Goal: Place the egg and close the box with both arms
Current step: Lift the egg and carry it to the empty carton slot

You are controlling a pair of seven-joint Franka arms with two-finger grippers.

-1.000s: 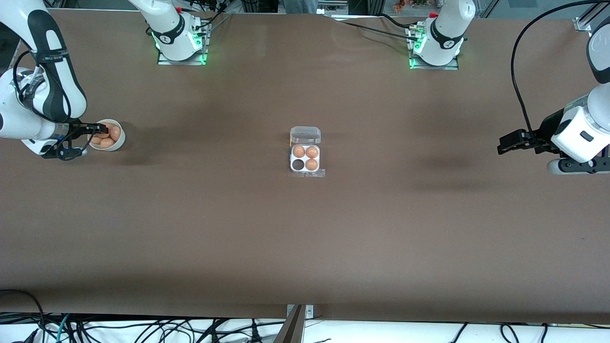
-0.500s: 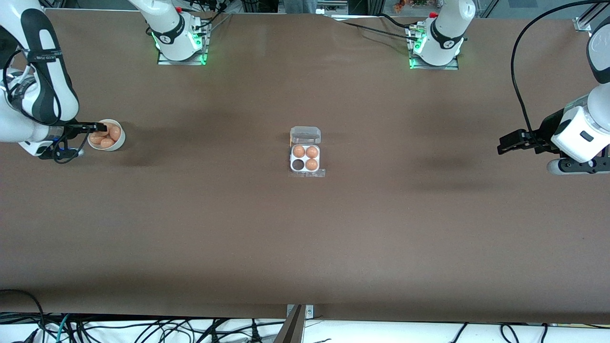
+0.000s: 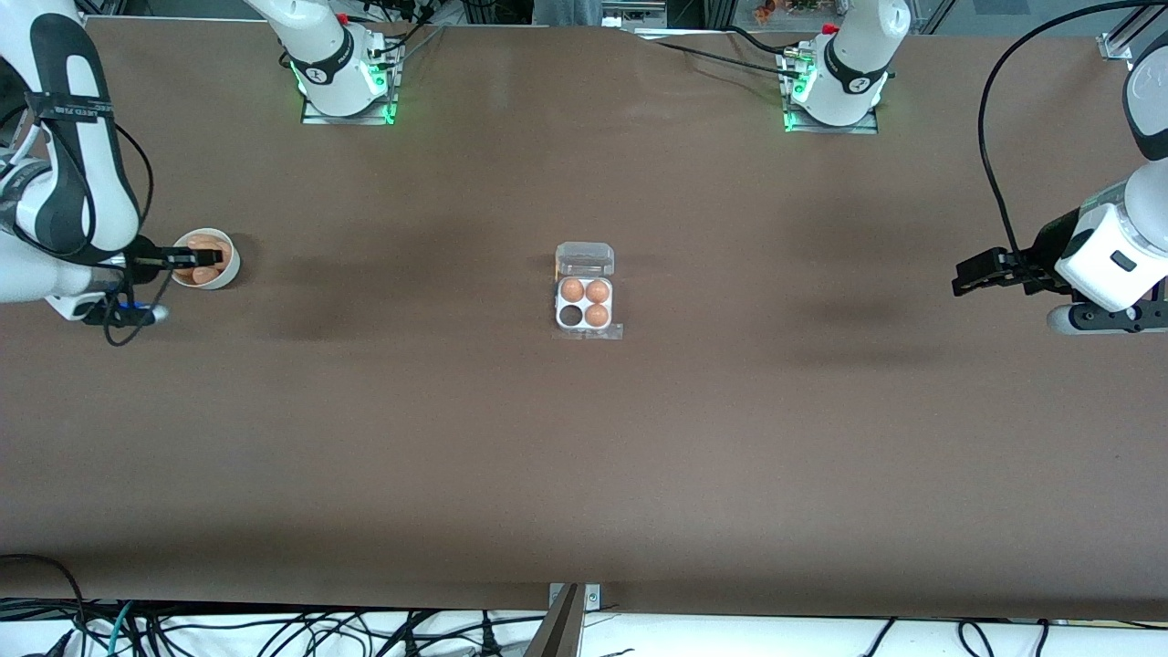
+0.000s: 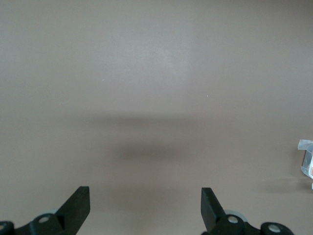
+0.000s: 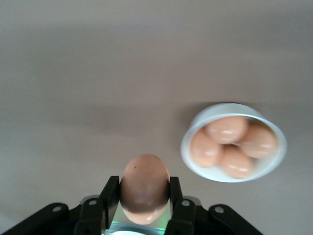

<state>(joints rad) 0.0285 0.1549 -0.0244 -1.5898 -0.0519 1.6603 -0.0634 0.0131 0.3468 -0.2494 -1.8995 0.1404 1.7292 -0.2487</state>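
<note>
Egg [image 5: 145, 188], lower centre of the right wrist view: clamped across its short waist between the fingers [image 5: 110, 193] of the right gripper [image 3: 208, 258], long axis running up the frame along the fingers. Probably light, smooth and brittle, it calls for gentle side pressure at the widest girth. In the front view the gripper hangs over the bowl [image 3: 228, 270] of spare eggs, middle left. The box [image 3: 584, 304], frame centre on the surface [image 3: 584, 456], lies open with one dark cell unfilled. Left gripper [image 3: 969, 276], middle right: waiting, fingers spread, holding nothing.
</note>
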